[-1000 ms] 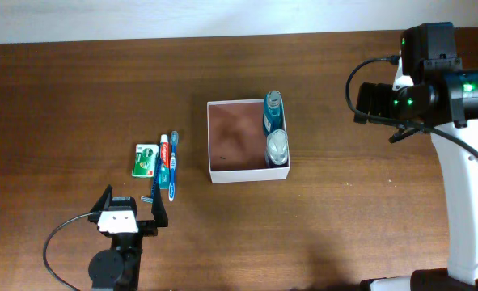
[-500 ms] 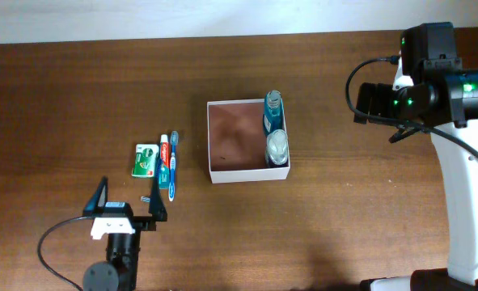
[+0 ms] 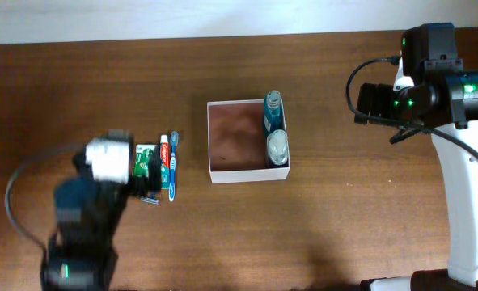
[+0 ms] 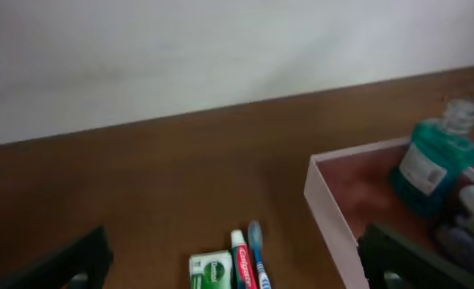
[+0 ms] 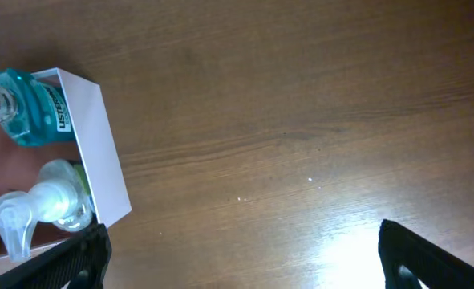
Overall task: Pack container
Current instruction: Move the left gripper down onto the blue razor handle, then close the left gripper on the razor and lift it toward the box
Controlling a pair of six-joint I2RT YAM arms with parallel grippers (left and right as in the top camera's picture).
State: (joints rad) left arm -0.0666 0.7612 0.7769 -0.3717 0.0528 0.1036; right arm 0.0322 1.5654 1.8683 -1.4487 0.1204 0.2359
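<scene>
The container is a white-walled square box with a reddish-brown floor at the table's middle. A teal mouthwash bottle and a clear pump bottle lie along its right wall. Left of it lie a green soap box, a red toothpaste tube and a blue toothbrush. My left gripper is blurred, just left of these three. In the left wrist view it is open and empty, with the soap box, toothpaste and toothbrush between its fingers. My right gripper is open and empty, right of the container.
The left wrist view shows the container wall and the mouthwash to the right. The right wrist view shows the open fingers over bare wood, with the container's corner, mouthwash and pump bottle at left.
My left arm has swung from the table's front edge towards the far side, up to the toiletries, and is motion-blurred. The right arm and all objects have not moved.
</scene>
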